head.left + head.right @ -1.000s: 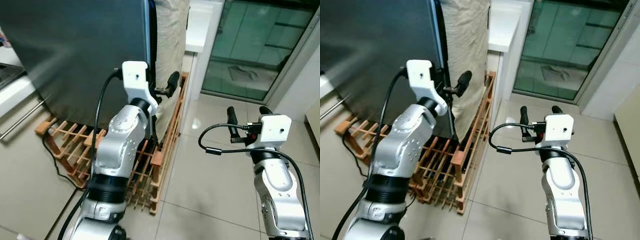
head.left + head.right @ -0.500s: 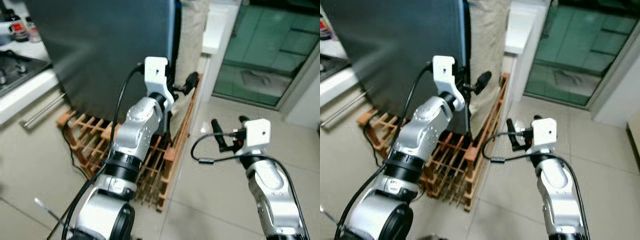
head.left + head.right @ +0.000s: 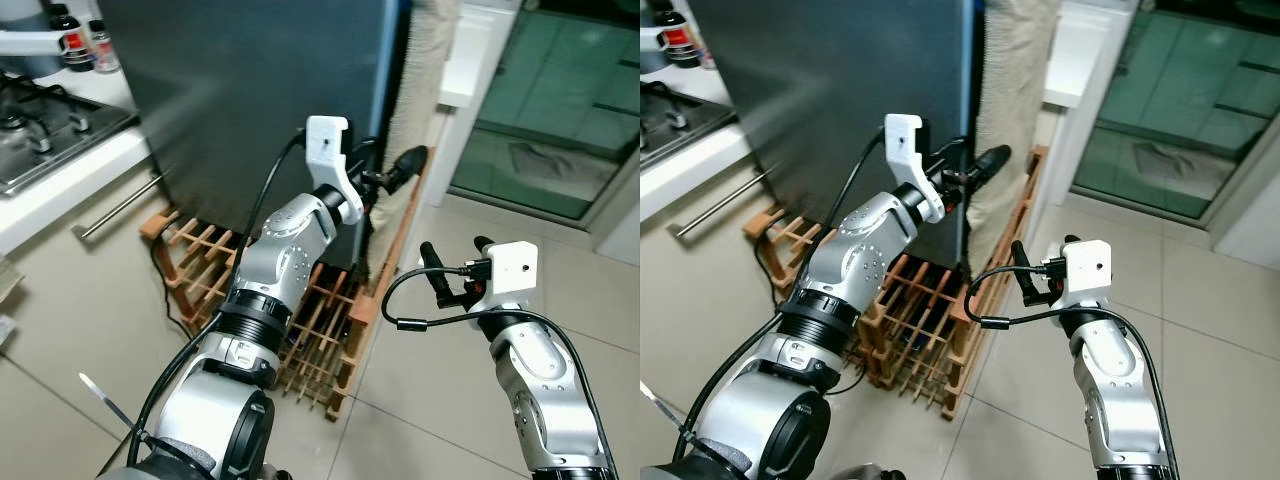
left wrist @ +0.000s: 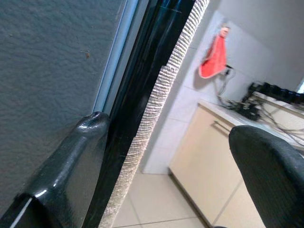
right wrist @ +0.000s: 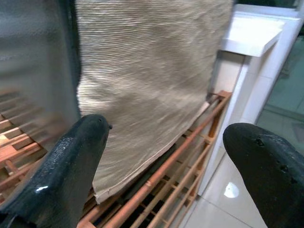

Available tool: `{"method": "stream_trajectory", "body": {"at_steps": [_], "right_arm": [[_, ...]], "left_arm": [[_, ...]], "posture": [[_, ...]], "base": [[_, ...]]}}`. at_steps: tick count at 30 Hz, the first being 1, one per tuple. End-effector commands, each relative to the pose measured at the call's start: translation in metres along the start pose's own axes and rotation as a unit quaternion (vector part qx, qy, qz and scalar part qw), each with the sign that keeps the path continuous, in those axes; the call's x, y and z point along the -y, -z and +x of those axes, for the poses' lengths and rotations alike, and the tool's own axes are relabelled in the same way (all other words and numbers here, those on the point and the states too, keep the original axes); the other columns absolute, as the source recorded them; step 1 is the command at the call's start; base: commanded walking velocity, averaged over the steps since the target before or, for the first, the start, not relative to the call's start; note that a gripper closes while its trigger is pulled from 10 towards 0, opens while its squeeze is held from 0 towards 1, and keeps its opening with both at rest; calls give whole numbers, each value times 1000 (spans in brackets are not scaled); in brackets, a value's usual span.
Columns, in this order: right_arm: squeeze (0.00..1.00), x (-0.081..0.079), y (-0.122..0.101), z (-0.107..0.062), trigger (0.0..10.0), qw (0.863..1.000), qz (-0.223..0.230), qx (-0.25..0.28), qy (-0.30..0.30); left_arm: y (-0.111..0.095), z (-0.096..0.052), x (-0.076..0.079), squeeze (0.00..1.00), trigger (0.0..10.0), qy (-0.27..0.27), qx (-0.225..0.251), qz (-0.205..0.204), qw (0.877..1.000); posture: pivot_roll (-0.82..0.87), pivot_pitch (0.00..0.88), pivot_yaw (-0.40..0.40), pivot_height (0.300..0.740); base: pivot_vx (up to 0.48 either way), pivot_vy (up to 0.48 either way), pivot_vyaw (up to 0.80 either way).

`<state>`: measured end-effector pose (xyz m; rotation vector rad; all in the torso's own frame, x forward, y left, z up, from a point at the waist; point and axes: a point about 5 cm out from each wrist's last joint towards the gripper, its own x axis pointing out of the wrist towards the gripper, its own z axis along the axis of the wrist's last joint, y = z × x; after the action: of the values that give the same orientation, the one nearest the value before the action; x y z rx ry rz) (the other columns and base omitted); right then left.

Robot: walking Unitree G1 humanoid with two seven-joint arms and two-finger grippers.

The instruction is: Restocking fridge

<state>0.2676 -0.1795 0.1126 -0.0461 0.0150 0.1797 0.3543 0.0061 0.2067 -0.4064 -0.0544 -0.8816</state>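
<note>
On the tiled kitchen floor, we are reaching our left gripper (image 3: 378, 172), fingers spread, around the dark fridge door (image 3: 260, 90) edge, our right gripper (image 3: 452, 270) hovering wide.

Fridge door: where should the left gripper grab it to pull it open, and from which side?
Probably the free vertical edge of the fridge door, on the side facing the woven cloth. No handle is visible on the flat dark front, so that edge is the likeliest purchase. The left gripper is open there, one finger touching the door face. Come from the cloth side and hook behind the edge.
</note>
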Motion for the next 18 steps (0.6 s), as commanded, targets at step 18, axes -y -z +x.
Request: {"method": "stream_trajectory", "body": {"at_steps": [18], "right_arm": [[0, 0, 1, 1, 10000, 1000, 9, 1, -2]], "left_arm": [[0, 9, 79, 0, 10000, 244, 15, -134, 960]], "posture": [[-144, 0, 37, 740]], "base": [[0, 0, 0]]}}
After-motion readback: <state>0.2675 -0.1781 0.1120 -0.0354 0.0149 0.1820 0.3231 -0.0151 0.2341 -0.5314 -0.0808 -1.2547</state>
